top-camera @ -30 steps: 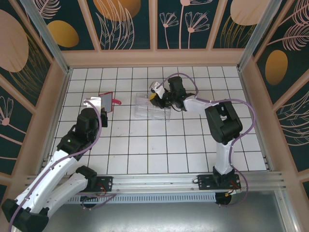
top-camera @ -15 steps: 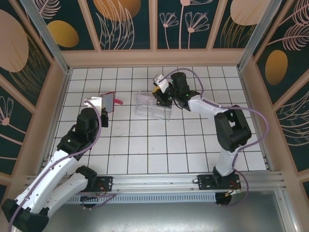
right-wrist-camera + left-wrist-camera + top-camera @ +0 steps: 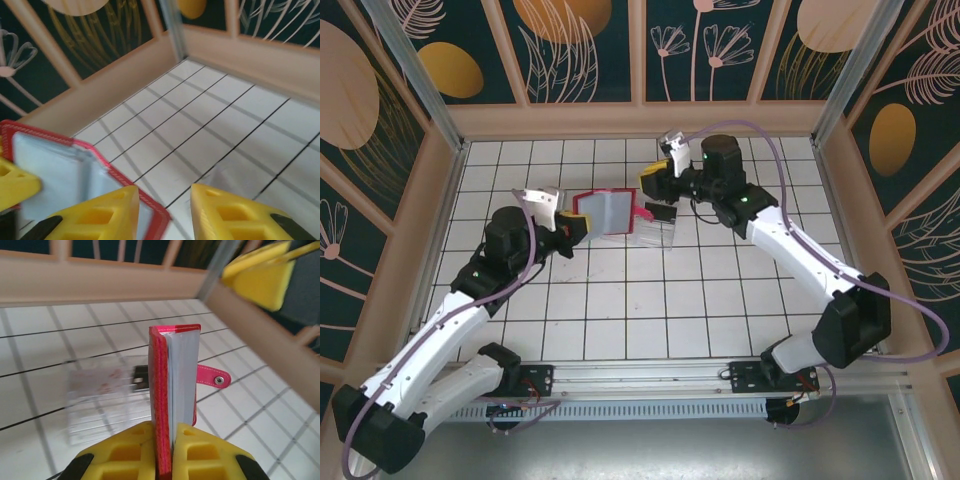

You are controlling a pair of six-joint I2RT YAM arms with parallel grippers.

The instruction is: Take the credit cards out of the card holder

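Observation:
My left gripper (image 3: 578, 223) is shut on the lower edge of the card holder (image 3: 607, 210), a red wallet held upright above the tiles with its grey inner pockets showing. In the left wrist view the card holder (image 3: 173, 385) stands clamped between my yellow fingers (image 3: 125, 455), its snap tab (image 3: 212, 377) hanging to the right. A dark credit card (image 3: 141, 380) lies in the clear tray (image 3: 95, 400), beside a faint pinkish patch. My right gripper (image 3: 652, 190) hovers just right of the wallet, open with nothing between its fingers (image 3: 220, 215). The card holder's corner (image 3: 65, 170) reaches its left finger.
The clear plastic tray (image 3: 645, 232) lies on the white tiles under and right of the wallet. Wooden walls (image 3: 640, 118) enclose the tiled floor at the back and both sides. Open tiles stretch toward the arm bases.
My left arm has lifted the card holder and carried it right, to the tray. My right gripper has risen off the tray, drawn back a little and opened wider.

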